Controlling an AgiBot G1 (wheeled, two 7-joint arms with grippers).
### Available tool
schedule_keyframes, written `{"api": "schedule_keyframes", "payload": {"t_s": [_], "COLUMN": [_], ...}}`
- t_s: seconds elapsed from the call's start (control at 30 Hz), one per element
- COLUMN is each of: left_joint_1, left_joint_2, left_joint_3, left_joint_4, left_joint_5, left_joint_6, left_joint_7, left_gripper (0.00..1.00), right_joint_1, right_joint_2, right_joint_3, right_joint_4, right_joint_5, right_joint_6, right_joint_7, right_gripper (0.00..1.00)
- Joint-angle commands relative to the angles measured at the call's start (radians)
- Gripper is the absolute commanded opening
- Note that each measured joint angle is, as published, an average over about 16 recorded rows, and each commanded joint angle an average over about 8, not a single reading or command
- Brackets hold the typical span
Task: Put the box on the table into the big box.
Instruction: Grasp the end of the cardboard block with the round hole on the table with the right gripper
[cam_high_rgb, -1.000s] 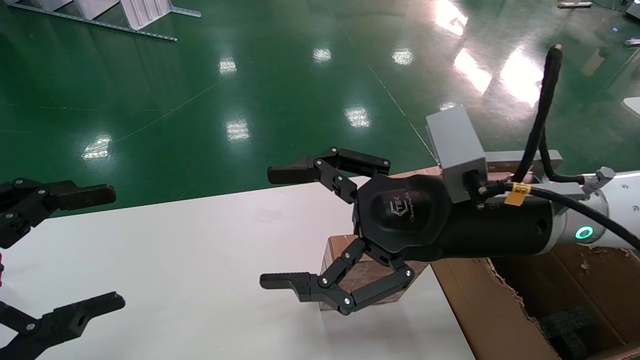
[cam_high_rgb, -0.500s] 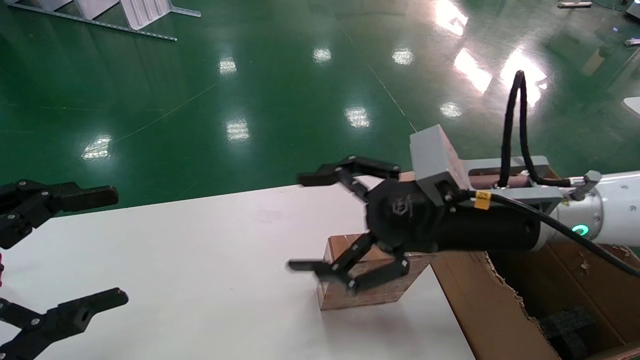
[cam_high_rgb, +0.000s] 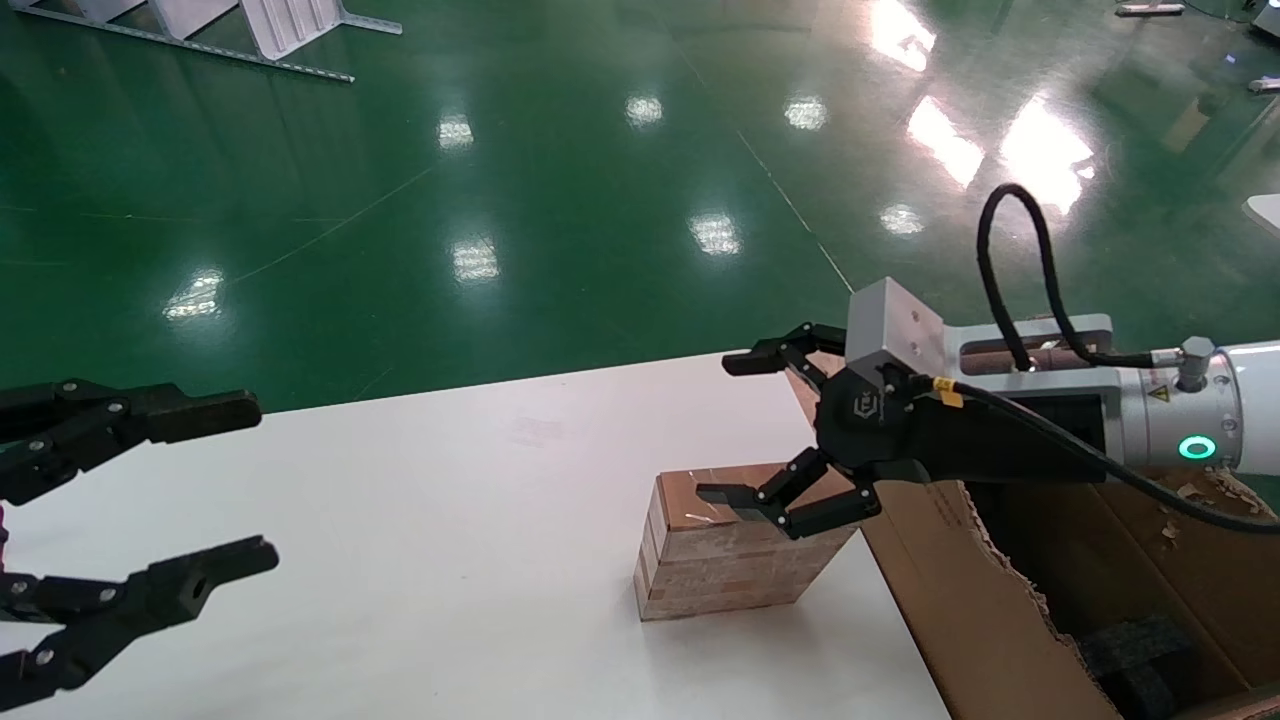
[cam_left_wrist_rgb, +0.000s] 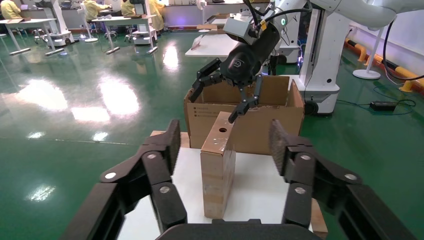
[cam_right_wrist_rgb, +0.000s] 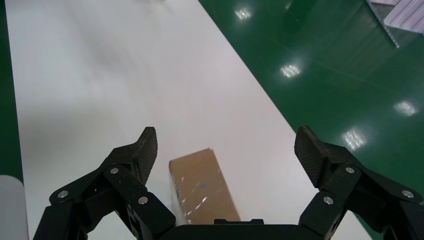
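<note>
The small brown box (cam_high_rgb: 720, 545) stands on edge on the white table (cam_high_rgb: 400, 520), its taped, holed top face up. My right gripper (cam_high_rgb: 730, 428) hovers open over the box's end nearest the big box (cam_high_rgb: 960, 610), touching nothing. In the right wrist view the box (cam_right_wrist_rgb: 200, 187) lies below the gripper (cam_right_wrist_rgb: 227, 147), nearer one finger. The left gripper (cam_high_rgb: 255, 480) is open at the table's left end, far from the box. Its wrist view shows the box (cam_left_wrist_rgb: 218, 160) ahead between its fingers (cam_left_wrist_rgb: 172, 145), with the big box (cam_left_wrist_rgb: 270, 130) behind.
Black foam blocks (cam_high_rgb: 1140, 650) lie inside the big box, whose torn edge (cam_high_rgb: 1000, 560) abuts the table's right side. Green floor lies beyond the table's far edge. A metal frame (cam_high_rgb: 250, 30) lies far off on the floor.
The right gripper has drawn back to the right towards the big box and dropped lower, uncovering most of the small box. The left gripper has shifted slightly. The box has not moved.
</note>
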Motion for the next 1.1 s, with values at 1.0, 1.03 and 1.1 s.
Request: {"api": "schedule_keyframes", "payload": {"t_s": [1.0, 1.03, 1.1], "left_joint_1": [0.000, 0.000, 0.000], "left_joint_2": [0.000, 0.000, 0.000], "left_joint_3": [0.000, 0.000, 0.000], "left_joint_4": [0.000, 0.000, 0.000], "left_joint_5": [0.000, 0.000, 0.000], "left_joint_6": [0.000, 0.000, 0.000], "left_joint_7": [0.000, 0.000, 0.000], "left_gripper": [0.00, 0.00, 0.00], "right_joint_1": [0.110, 0.115, 0.125], "right_joint_2": [-0.004, -0.008, -0.016], "right_joint_3": [-0.065, -0.068, -0.073], "right_joint_4": [-0.208, -0.214, -0.226], "right_joint_5": [-0.148, -0.153, -0.164], "right_joint_6": [-0.190, -0.190, -0.191], "right_joint_7": [-0.216, -0.219, -0.226], "right_gripper": [1.00, 1.00, 1.00]}}
